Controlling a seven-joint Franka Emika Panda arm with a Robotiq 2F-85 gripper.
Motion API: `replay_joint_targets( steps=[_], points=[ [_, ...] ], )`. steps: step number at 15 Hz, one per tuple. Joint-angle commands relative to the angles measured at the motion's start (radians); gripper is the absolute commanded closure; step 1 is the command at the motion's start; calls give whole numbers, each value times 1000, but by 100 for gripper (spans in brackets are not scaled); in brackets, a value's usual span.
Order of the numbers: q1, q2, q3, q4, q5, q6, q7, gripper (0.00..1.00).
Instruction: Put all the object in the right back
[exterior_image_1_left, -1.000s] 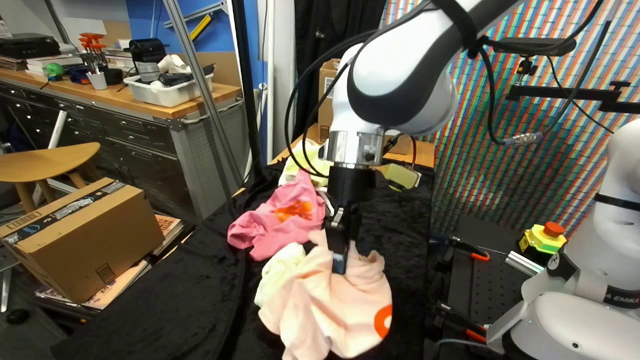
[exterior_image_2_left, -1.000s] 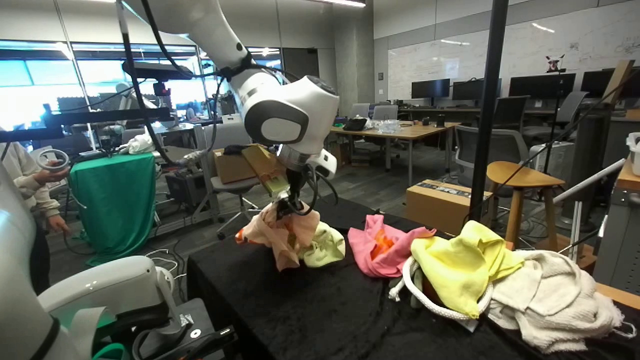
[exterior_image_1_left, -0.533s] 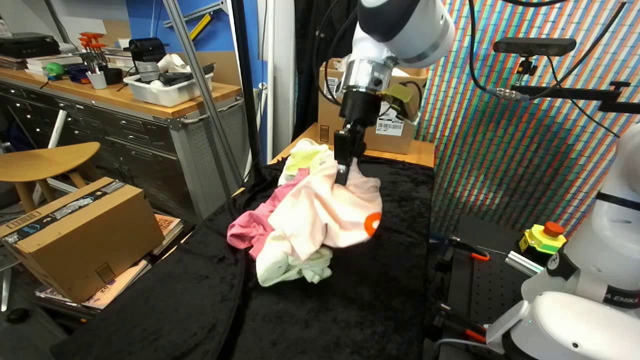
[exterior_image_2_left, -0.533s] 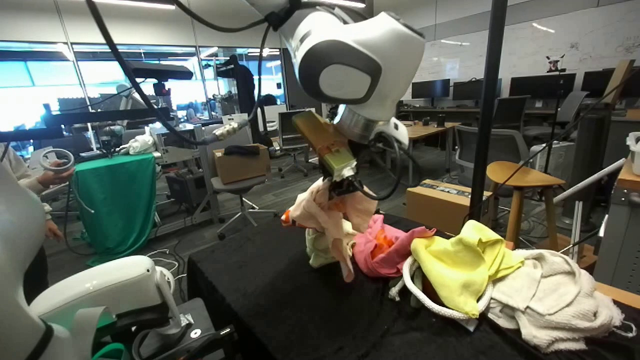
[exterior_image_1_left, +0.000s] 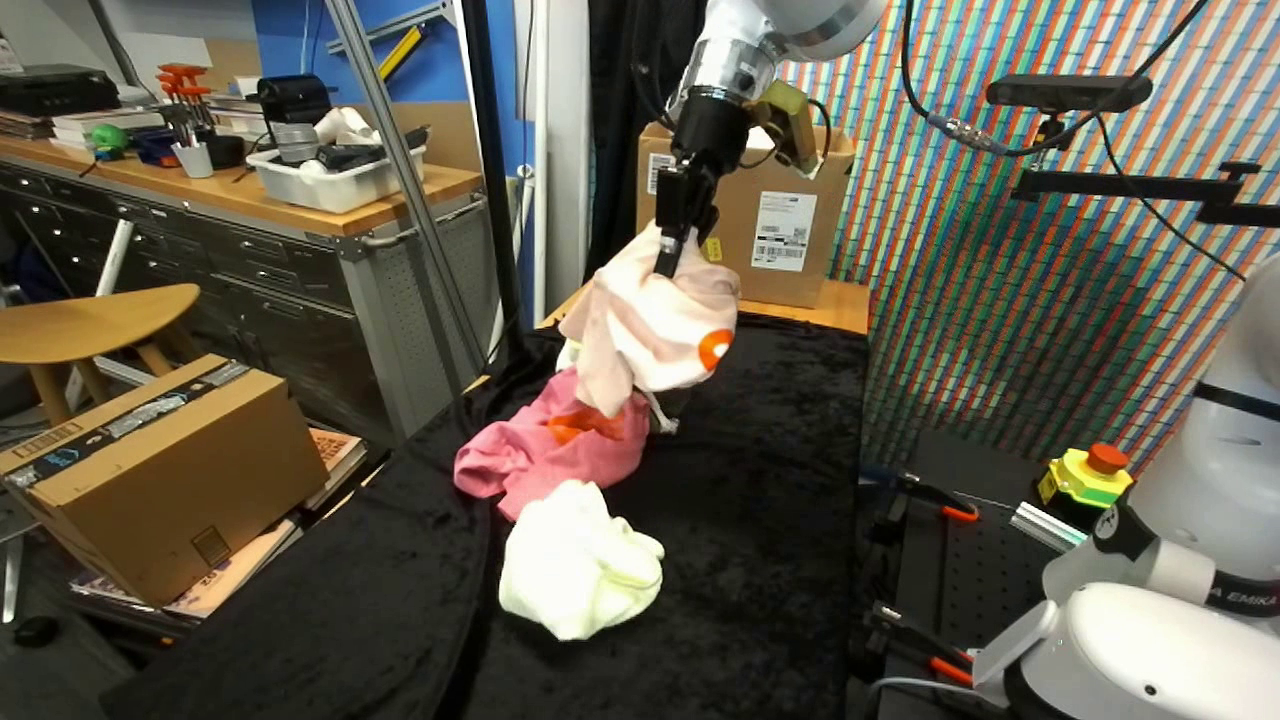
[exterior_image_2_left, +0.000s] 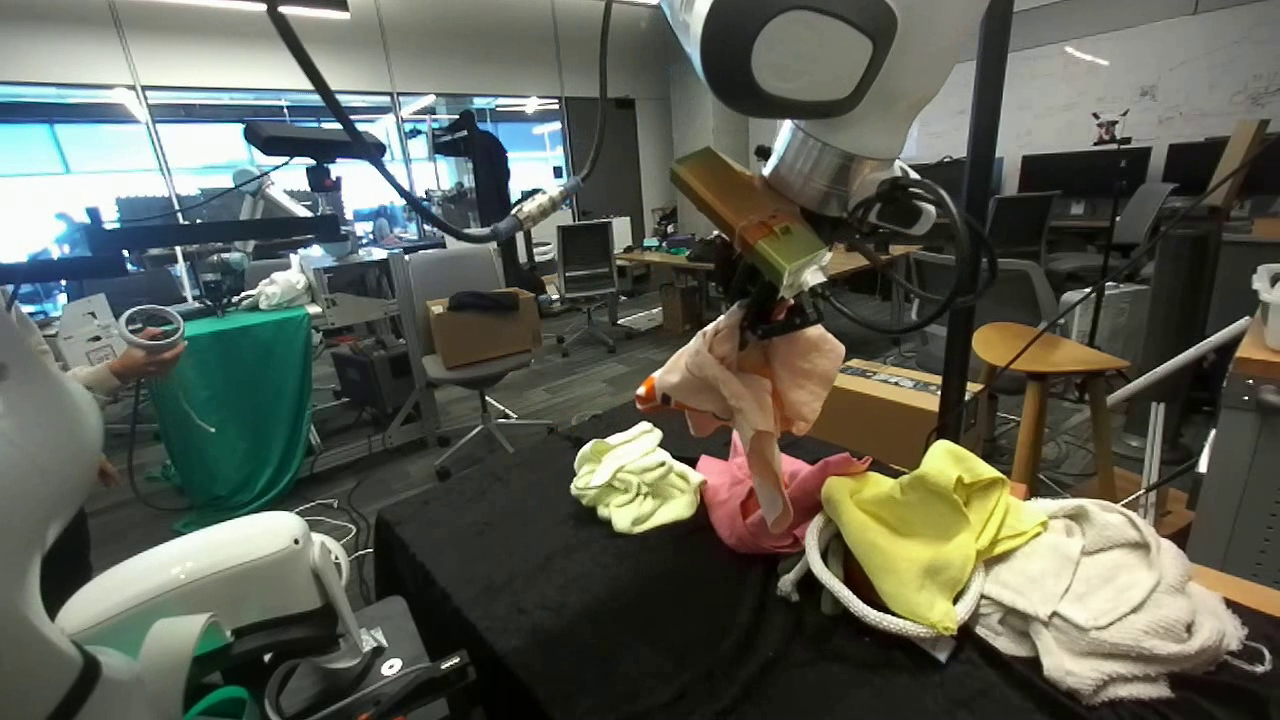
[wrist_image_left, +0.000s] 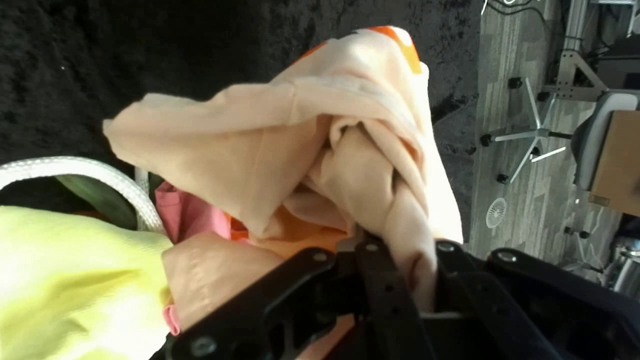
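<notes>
Hand pinching peach cloth, aloft, right of centre in an exterior view, over pink cloth. Likely transport step; next: probably carry it toward yellow cloth, lower right, then release.

Clearest way through: dark bare strip of bench, right-hand part in an exterior view, running up toward the box, which blocks the far end. Opposite side crowded. There, pale cloth and pink cloth lie close together; then the ring with yellow cloth draped over it, white cloth beside. A pole rises on that side. Air above pink cloth taken too: peach cloth dangles there from the end effector. Whether its lowest corner touches pink cloth, cannot tell.
</notes>
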Motion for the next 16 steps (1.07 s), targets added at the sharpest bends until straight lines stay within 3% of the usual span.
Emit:
replay_joint_targets(
  steps=[1,10,15,16],
  points=[
    [-5,86,9,126,-26,-42,-6,98],
    [-20,299,32,337,-161,14,44,98],
    [-11,399,28,378,-294,132,146,98],
    [-12,409,27,382,-321,140,170,72]
  ],
)
